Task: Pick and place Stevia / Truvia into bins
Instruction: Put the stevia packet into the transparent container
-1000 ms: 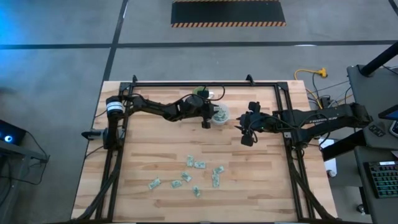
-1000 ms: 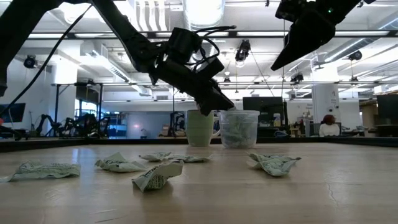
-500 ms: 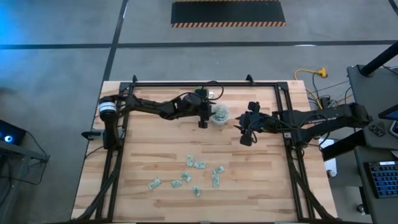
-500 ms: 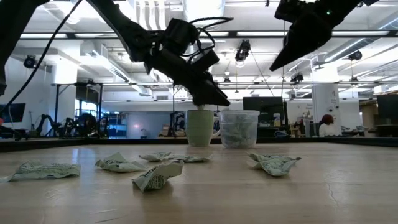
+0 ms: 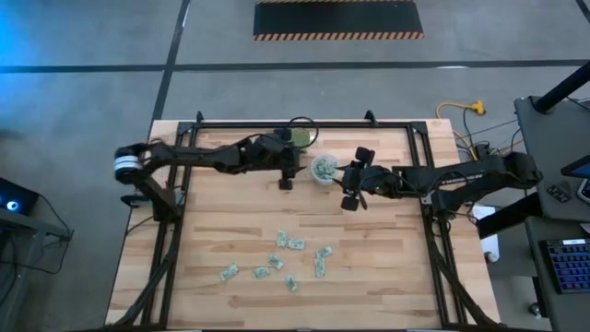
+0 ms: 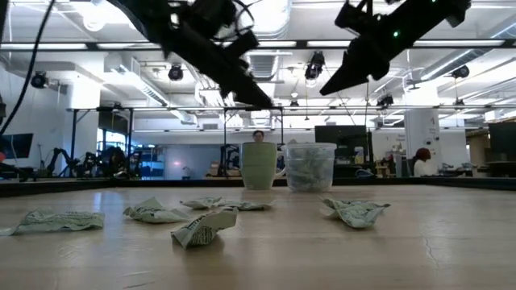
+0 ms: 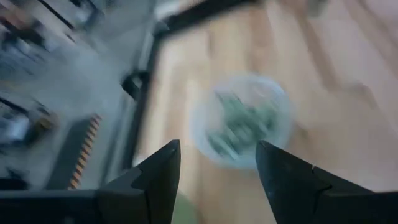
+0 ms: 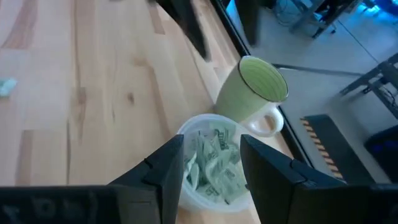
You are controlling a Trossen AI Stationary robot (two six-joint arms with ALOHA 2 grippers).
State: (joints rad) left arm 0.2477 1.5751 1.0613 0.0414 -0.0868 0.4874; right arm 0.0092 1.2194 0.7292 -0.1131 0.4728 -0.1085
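Tabletop: pale wooden plank tabletop (image 5: 221,221) inside a black frame.
Left pincer (image 5: 286,183): raised beside the cups, fingers apart, empty.
Right pincer (image 5: 349,200): raised just beside the clear cup, fingers apart, empty.
Mug: pale green ceramic mug (image 8: 256,93), just beside the clear cup.
Bin: small round clear plastic cup (image 5: 324,170) near the far edge, holding sachets.
Sachets: small pale green-and-white paper sachets (image 5: 294,244), scattered toward the near side, well apart from the cup.

Your left gripper (image 5: 286,183) has pulled back from the cup (image 5: 324,170) toward 9 o'clock and risen. Your right gripper (image 5: 348,202) has closed in on the cup from 3 o'clock.
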